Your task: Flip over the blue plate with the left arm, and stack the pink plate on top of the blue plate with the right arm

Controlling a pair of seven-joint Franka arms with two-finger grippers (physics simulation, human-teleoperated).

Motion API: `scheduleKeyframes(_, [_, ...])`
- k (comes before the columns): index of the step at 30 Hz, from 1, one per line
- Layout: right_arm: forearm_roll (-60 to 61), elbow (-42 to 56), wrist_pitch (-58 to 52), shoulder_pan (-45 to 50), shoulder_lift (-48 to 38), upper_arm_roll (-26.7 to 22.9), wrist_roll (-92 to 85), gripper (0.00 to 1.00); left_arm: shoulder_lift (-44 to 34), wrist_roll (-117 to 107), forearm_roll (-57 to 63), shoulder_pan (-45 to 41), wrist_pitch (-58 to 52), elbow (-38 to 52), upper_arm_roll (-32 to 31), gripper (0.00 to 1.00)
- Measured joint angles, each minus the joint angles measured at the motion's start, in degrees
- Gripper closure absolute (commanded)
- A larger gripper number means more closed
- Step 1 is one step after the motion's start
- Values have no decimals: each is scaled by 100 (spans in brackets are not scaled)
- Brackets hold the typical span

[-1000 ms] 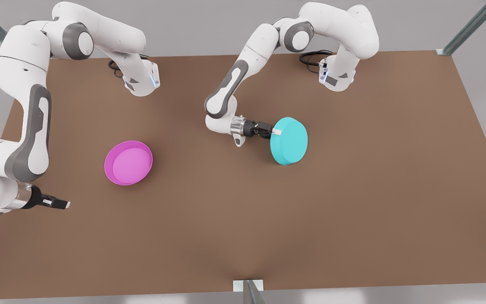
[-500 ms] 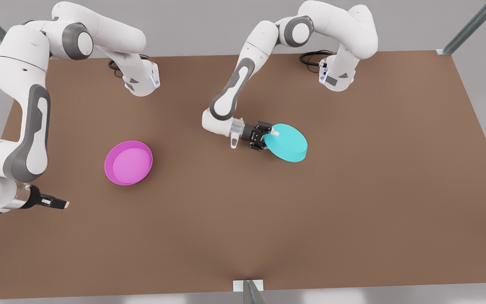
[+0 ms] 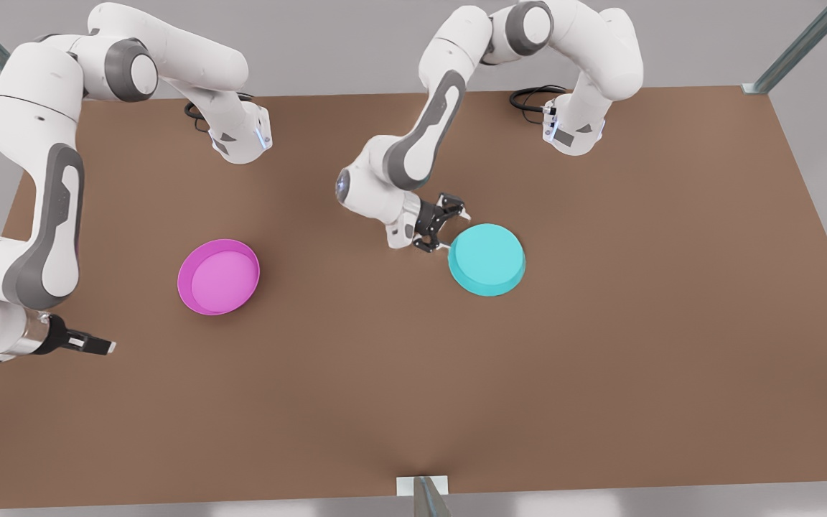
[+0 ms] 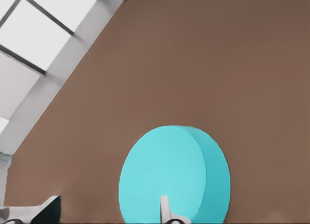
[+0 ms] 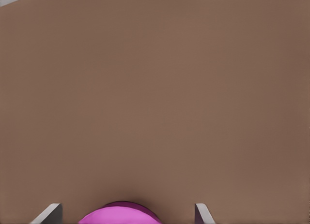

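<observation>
Brown tabletop (image 3: 600,373) under both arms. My left gripper (image 3: 449,228) hangs spread wide, holding nothing, the blue plate (image 3: 487,258) lying upside down just beside its fingertips. My right gripper (image 3: 101,347) waits, fingers parted in its wrist view, the pink plate (image 3: 218,276) near, apart.

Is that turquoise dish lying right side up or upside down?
Upside down. The blue plate shows a flat closed base on top with no hollow, unlike the pink plate, whose rim and inner floor face up.

Front view high overhead; wrist views low, close.
</observation>
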Motion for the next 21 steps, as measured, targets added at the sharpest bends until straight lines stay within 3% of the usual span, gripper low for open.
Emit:
scheduleKeyframes(5, [3,0,0,10,5,0,25,0,-2334,3218,-424,1892,-669,-17,-65,0])
scheduleKeyframes(6, [3,0,0,10,1,0,25,0,-3012,3392,-438,2657,-661,-87,-687,0])
scheduleKeyframes(8, [4,0,0,10,6,0,26,0,-4256,3749,-255,4582,-341,-406,-2699,0])
scheduleKeyframes(10, [10,0,0,10,8,0,26,0,-4978,4438,21,6474,18,-870,-4472,0])
scheduleKeyframes(13, [12,0,0,10,9,0,26,0,-5382,5489,393,6998,-295,-927,-4882,0])
scheduleKeyframes(17, [12,0,0,10,9,0,34,0,-5263,5539,259,7915,-466,-800,-4893,0])
scheduleKeyframes(21, [-49,0,-90,70,-43,10,33,0,-5146,5532,117,7221,-431,-592,-4921,0])
